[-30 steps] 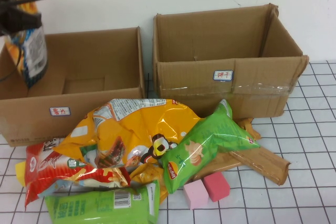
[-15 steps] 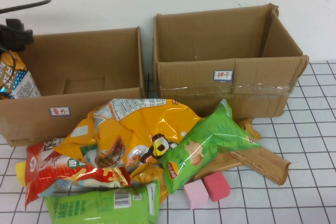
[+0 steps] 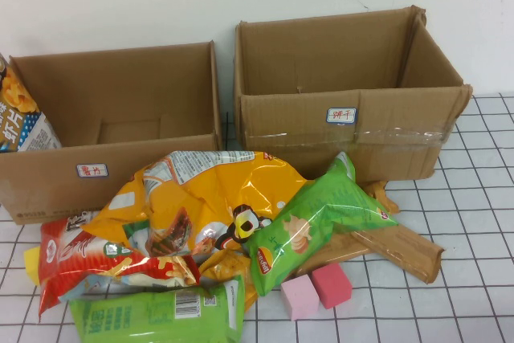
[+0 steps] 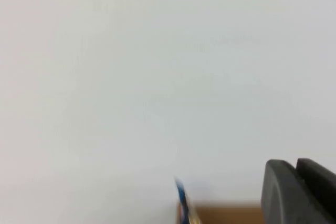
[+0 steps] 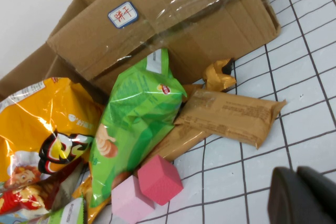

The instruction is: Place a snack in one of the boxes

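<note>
The dark blue snack bag (image 3: 19, 122) leans inside the left end of the lower brown box (image 3: 152, 162), half cut off by the edge of the high view. Nothing holds it. A sliver of the bag (image 4: 181, 203) and the box's brown rim (image 4: 226, 216) show in the left wrist view. My left gripper (image 4: 295, 165) is out of the high view, raised before the white wall, with its fingers together and empty. My right gripper (image 5: 295, 171) is shut and empty over the checked table, and is also out of the high view.
The taller taped box (image 3: 345, 138) stands to the right. In front of the boxes lie a big yellow bag (image 3: 209, 198), a red bag (image 3: 80, 259), two green bags (image 3: 313, 218), brown packets (image 3: 401, 247) and two pink blocks (image 3: 317, 291).
My left arm lowered the blue bag into the left box, let it go and left the high view. The bag now leans there on its own.
</note>
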